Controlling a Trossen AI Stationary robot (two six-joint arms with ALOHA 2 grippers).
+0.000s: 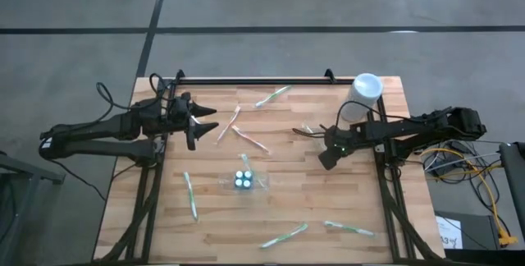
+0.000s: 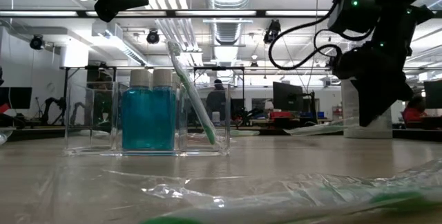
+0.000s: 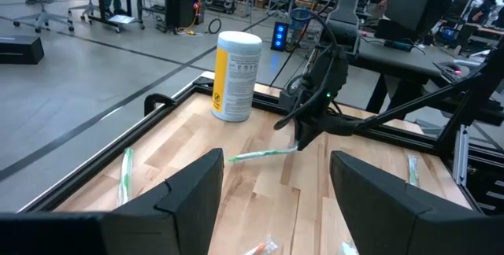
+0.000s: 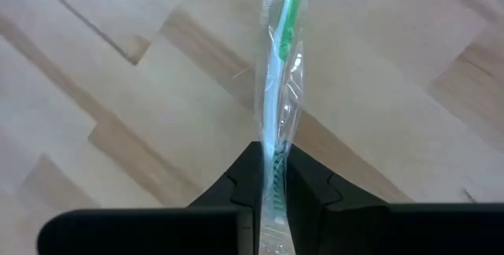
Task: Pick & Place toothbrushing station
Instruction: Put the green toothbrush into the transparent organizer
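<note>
The right gripper (image 4: 272, 178) has its fingers clamped on a wrapped green toothbrush (image 4: 277, 66), which sticks out ahead of the fingertips over the wooden table (image 1: 361, 192), near the white canister (image 1: 362, 97) at the table's far right corner. The left gripper (image 1: 201, 123) hangs above the far left part of the table with its fingers spread apart and nothing between them. Near the table's middle stands a clear holder (image 2: 148, 124) with blue bottles (image 2: 149, 117) and one toothbrush (image 2: 192, 92) leaning in it. More wrapped toothbrushes (image 1: 285, 236) lie scattered about.
</note>
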